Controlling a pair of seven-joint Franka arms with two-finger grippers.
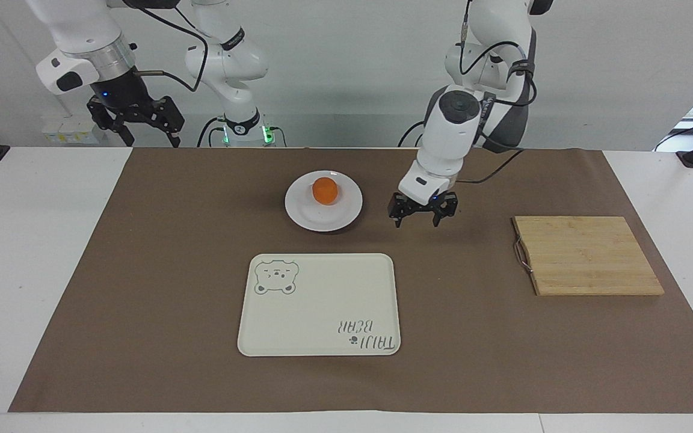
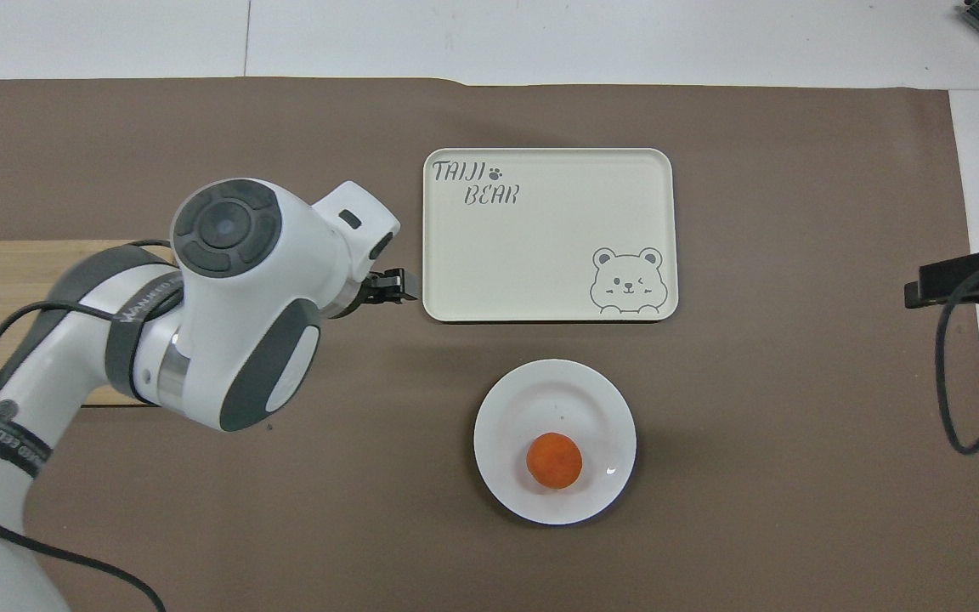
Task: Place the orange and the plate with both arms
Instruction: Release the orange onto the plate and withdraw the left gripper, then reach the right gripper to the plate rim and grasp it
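Brown-covered worktop (image 1: 142,270) holds the small round orange (image 1: 325,190) on the glossy white round plate (image 1: 346,215); left hand (image 1: 423,216) hangs empty and spread beside it, nearer than the raised, spread right hand (image 1: 139,127)

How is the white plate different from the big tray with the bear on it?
The plate is round; the tray is a rectangle with rounded corners.
The plate is plain white; the tray is cream, with a bear drawing and lettering.
The plate is smaller and lies nearer to the robots; the tray is bigger and farther from them.
The plate holds the orange; the tray holds nothing.
Both lie flat on the brown mat, apart from each other.
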